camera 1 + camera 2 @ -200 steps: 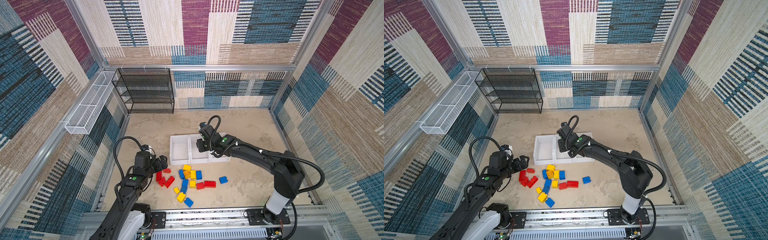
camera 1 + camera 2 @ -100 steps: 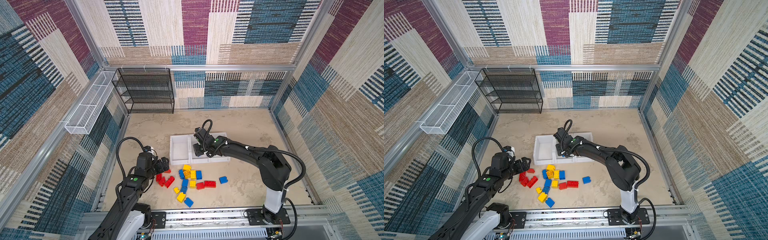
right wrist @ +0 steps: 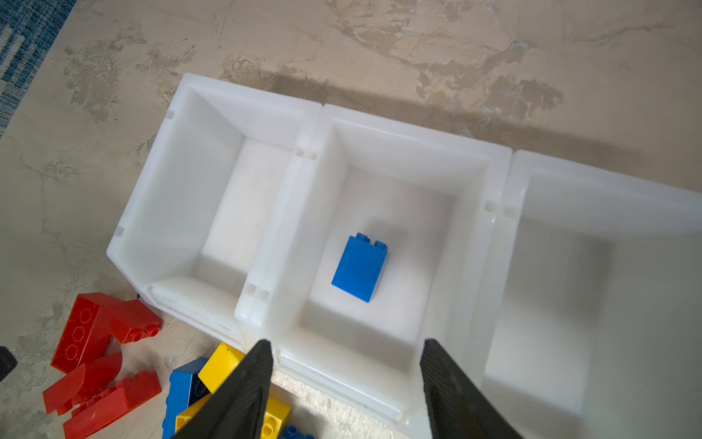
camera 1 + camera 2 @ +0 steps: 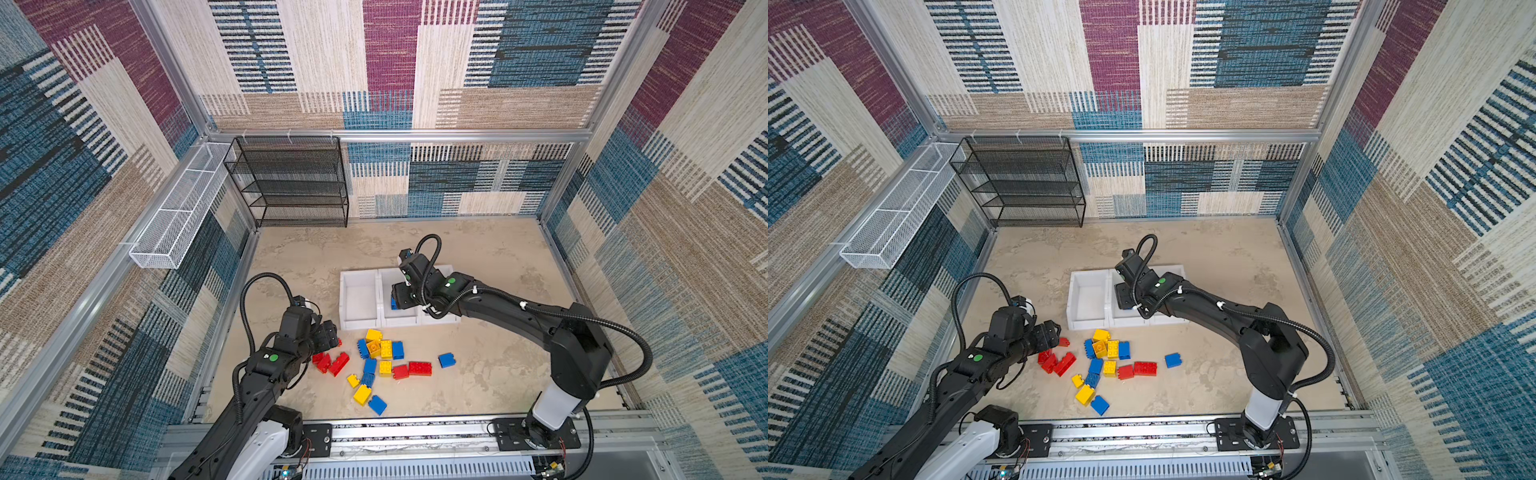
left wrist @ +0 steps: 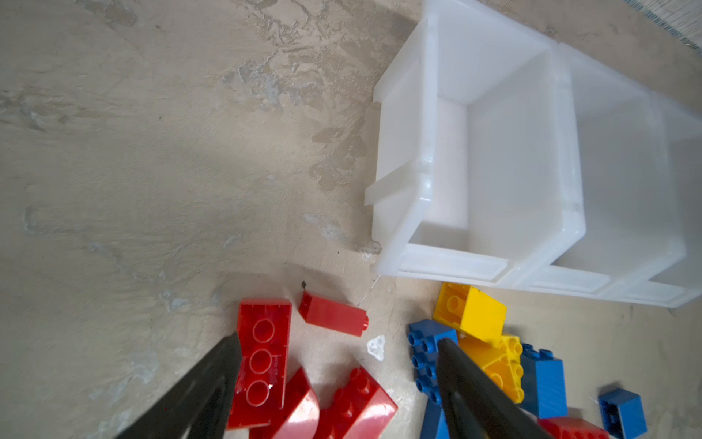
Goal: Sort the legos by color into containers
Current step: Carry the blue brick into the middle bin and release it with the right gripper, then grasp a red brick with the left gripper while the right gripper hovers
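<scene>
Three joined white containers [image 4: 358, 325] stand mid-floor. My right gripper [image 3: 346, 342] hangs open over the middle container's front wall, and in a top view it [image 4: 398, 300] covers that container. One blue lego [image 3: 360, 268] lies loose on that container's floor. The left container [image 5: 448, 171] holds nothing. The other legos [image 4: 376, 357], red, blue and yellow, lie scattered in front of the containers. My left gripper [image 5: 339, 338] is open low over the red cluster: an upturned oblong red lego [image 5: 262, 357] lies by one finger and a blue lego [image 5: 427, 349] by the other. In a top view this gripper [image 4: 332, 332] is at the pile's left end.
A black mesh rack [image 4: 291, 183] stands at the back left, and a white wire basket [image 4: 174, 212] hangs on the left wall. One blue lego [image 4: 446, 360] lies apart to the right of the pile. The arms' base rail [image 4: 415, 432] runs along the front edge.
My right gripper's jaws have widened and the blue lego now lies free in the middle container. My left gripper has edged closer to the red legos, with its jaws a little narrower.
</scene>
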